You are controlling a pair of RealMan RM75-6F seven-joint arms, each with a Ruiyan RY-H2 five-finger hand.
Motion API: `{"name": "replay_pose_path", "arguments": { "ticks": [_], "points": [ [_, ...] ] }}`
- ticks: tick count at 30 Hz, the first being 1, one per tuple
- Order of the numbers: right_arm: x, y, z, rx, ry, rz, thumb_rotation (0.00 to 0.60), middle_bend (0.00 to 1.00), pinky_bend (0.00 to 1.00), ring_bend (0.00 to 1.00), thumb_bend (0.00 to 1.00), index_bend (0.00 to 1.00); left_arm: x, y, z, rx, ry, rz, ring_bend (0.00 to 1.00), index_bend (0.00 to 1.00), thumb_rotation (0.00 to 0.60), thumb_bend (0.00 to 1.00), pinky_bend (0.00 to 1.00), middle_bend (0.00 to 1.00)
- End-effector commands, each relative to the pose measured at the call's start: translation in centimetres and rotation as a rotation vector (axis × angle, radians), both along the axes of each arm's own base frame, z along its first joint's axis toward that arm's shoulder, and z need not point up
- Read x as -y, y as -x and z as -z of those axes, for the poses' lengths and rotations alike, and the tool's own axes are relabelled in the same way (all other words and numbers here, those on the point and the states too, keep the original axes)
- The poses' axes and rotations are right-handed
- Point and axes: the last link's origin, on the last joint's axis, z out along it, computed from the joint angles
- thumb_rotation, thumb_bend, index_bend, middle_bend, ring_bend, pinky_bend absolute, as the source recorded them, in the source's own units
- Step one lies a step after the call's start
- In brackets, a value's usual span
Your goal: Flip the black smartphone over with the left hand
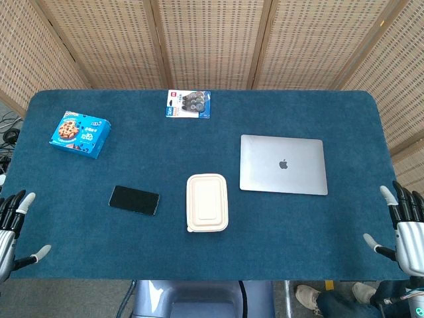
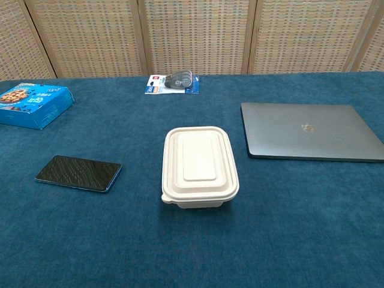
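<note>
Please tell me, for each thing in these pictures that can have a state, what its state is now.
Black smartphone: lying flat on the blue cloth, untouched.
Silver laptop: lid closed.
Cream lidded food container: lid on.
Blue cookie box: closed, lying flat.
Blister pack: flat, appears sealed.
Left hand: fingers apart, holding nothing.
Right hand: fingers apart, holding nothing.

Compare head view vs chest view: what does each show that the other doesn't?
Head view only: the robot's left hand and right hand, both at the near table corners with fingers apart, holding nothing, plus a person's shoes on the floor. Chest view only: nothing extra that I can make out. Both: the flat black smartphone, white lidded food container, closed grey laptop, blue cookie box, small blister-packed item, blue felt table, wicker screen.
</note>
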Motion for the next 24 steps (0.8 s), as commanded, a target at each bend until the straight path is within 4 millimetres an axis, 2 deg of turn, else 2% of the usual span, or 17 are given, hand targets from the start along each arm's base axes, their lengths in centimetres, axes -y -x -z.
{"name": "replay_pose_path", "arguments": {
  "ticks": [1,6,11,17,19,24],
  "points": [
    [0.0,0.0,0.0,0.001,-0.003,0.002,0.6,0.0,0.0,0.0,0.0,0.0,0.0,0.0,0.0,-0.003,0.0,0.004,0.0,0.0,0.6,0.0,0.0,0.0],
    [0.0,0.1,0.0,0.006,-0.004,0.006,0.6,0.0,0.0,0.0,0.0,0.0,-0.5,-0.1,0.7,-0.023,0.044,0.052,0.0,0.0,0.6,0.0,0.0,0.0],
    [0.3,0.4,-0.2,0.021,-0.007,0.015,0.6,0.0,0.0,0.0,0.0,0.0,-3.3,0.2,2.7,-0.041,0.108,0.108,0.0,0.0,0.6,0.0,0.0,0.0],
    [0.8,0.7,-0.3,0.04,-0.014,0.027,0.6,0.0,0.0,0.0,0.0,0.0,-7.9,0.1,6.3,-0.041,0.208,0.177,0.0,0.02,0.6,0.01,0.0,0.0],
    [0.8,0.9,-0.3,0.049,-0.018,0.032,0.6,0.0,0.0,0.0,0.0,0.0,-9.9,0.0,8.3,-0.039,0.25,0.192,0.0,0.05,0.6,0.03,0.0,0.0],
    [0.9,1.1,-0.3,0.063,-0.029,0.027,0.6,0.0,0.0,0.0,0.0,0.0,-12.6,0.1,11.9,-0.077,0.338,0.187,0.0,0.06,0.6,0.09,0.0,0.0]
  ]
}}
